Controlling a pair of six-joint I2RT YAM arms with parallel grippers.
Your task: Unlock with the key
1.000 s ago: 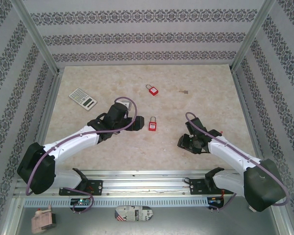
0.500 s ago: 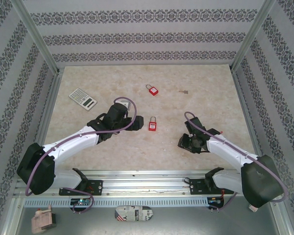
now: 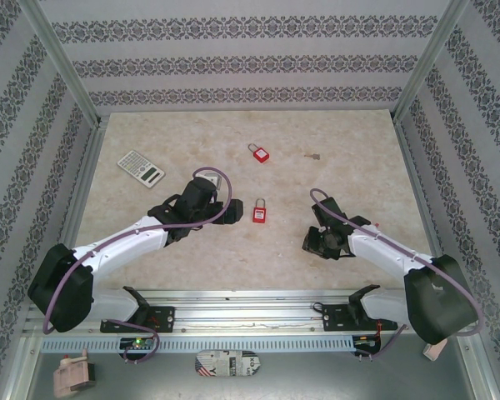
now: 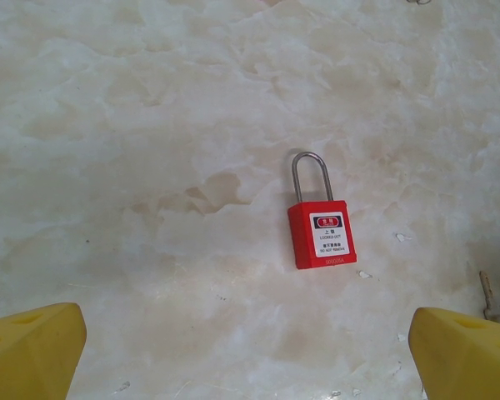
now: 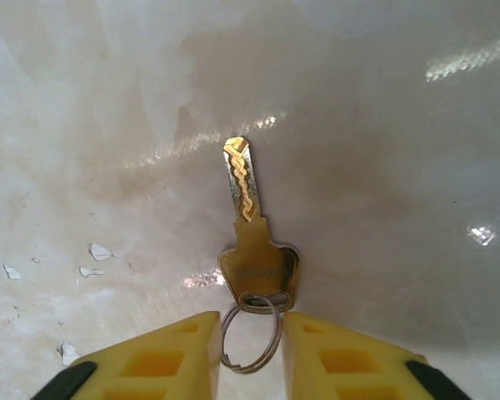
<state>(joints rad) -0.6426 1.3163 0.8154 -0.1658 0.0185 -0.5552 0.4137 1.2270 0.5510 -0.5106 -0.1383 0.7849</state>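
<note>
- Marbled table [image 3: 167, 250], patterned walls round it; a red padlock [image 3: 259, 214] lies flat near the middle, between the two arms.
- Left gripper [image 4: 247, 354] hovers just short of the padlock [image 4: 321, 237], jaws spread wide and empty. The shackle points away from the gripper, the body towards it.
- Right gripper [image 5: 249, 354] sits low at the table [image 5: 417, 125], well to the right of the padlock in the top view [image 3: 318, 242].
- Key [image 5: 252, 242] lies straight ahead of the right jaws, blade pointing away along the gripper's own line, bow nearest the tips.
- Its ring [image 5: 250, 329] sits in the narrow gap between the yellow fingers [image 5: 154, 362]; I cannot tell whether they pinch it yet.
- My judgement: the right arm takes the key, the left arm, being nearer, steadies the padlock.
</note>
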